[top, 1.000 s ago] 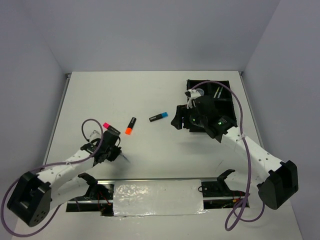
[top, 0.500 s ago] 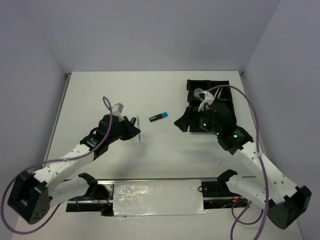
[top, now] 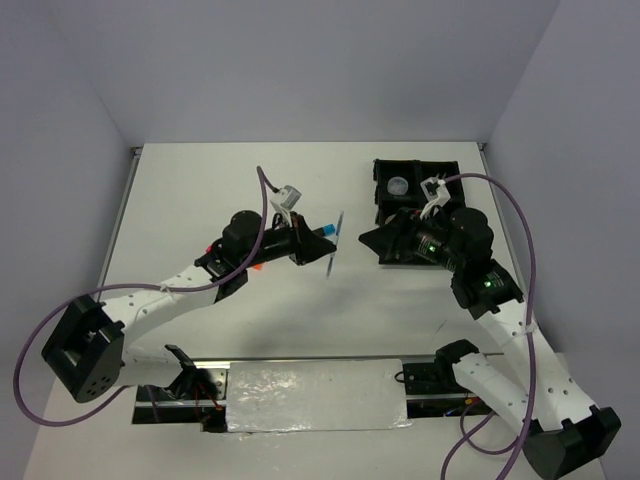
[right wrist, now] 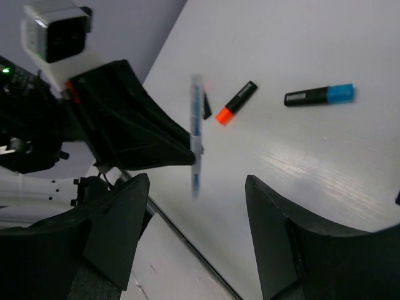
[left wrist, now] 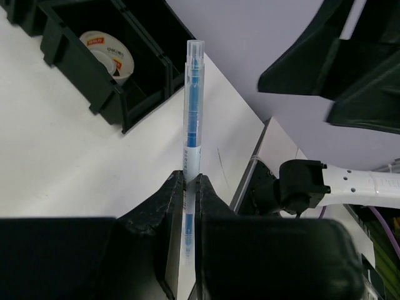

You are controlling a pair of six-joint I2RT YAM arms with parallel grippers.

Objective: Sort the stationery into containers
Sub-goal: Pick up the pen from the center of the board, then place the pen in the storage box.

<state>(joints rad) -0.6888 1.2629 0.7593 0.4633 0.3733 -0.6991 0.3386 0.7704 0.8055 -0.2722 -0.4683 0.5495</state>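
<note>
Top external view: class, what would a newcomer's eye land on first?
The left gripper, stretched toward the centre, pinches a clear blue pen. The open right gripper faces it, near the black tray far right. An orange-ended marker and a blue-ended marker lie on the table.

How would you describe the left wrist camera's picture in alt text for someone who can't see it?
The left gripper is shut on a thin clear pen with a blue core, which sticks out on both sides of its fingertips. Behind, on the white table, a black tray holds a tape ring.
</note>
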